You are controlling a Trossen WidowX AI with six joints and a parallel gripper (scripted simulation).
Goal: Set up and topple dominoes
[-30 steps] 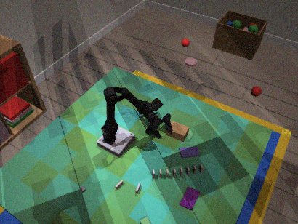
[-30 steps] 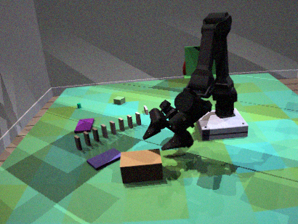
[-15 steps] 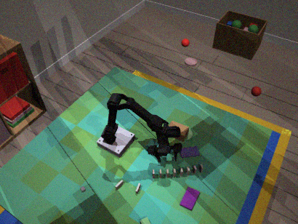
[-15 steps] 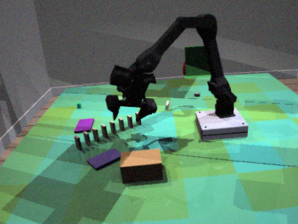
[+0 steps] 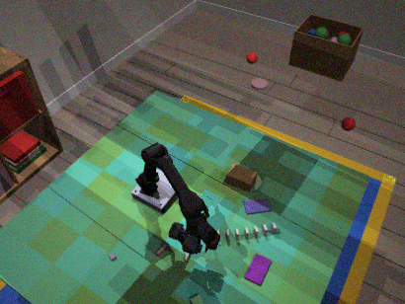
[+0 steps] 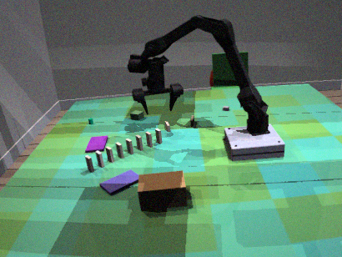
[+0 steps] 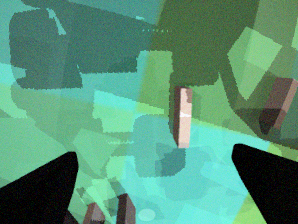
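Several dominoes stand upright in an evenly spaced row; the far-end one point(image 5: 274, 228) point(image 6: 89, 163) is nearest the blue flat piece, and the arm-side end one point(image 6: 158, 136) also shows low in the wrist view point(image 7: 126, 209). A loose domino point(image 5: 188, 257) point(image 6: 167, 126) point(image 7: 185, 117) lies on the mat beyond the arm-side end. A second loose domino point(image 5: 162, 249) point(image 6: 192, 121) point(image 7: 284, 100) lies farther along, nearer the arm's base. My gripper point(image 6: 158, 112) point(image 7: 158, 156) is open and empty, pointing down, above the mat near the first loose domino. In the top view it hides part of the row's arm-side end.
A brown block point(image 5: 241, 178) point(image 6: 163, 192) and a blue-violet flat piece point(image 5: 257, 206) point(image 6: 119, 182) lie on one side of the row. A magenta flat piece point(image 5: 258, 269) point(image 6: 97, 143) lies on the other. A green block point(image 6: 137, 114) and a small grey cube point(image 5: 113, 257) point(image 6: 225, 108) lie farther off.
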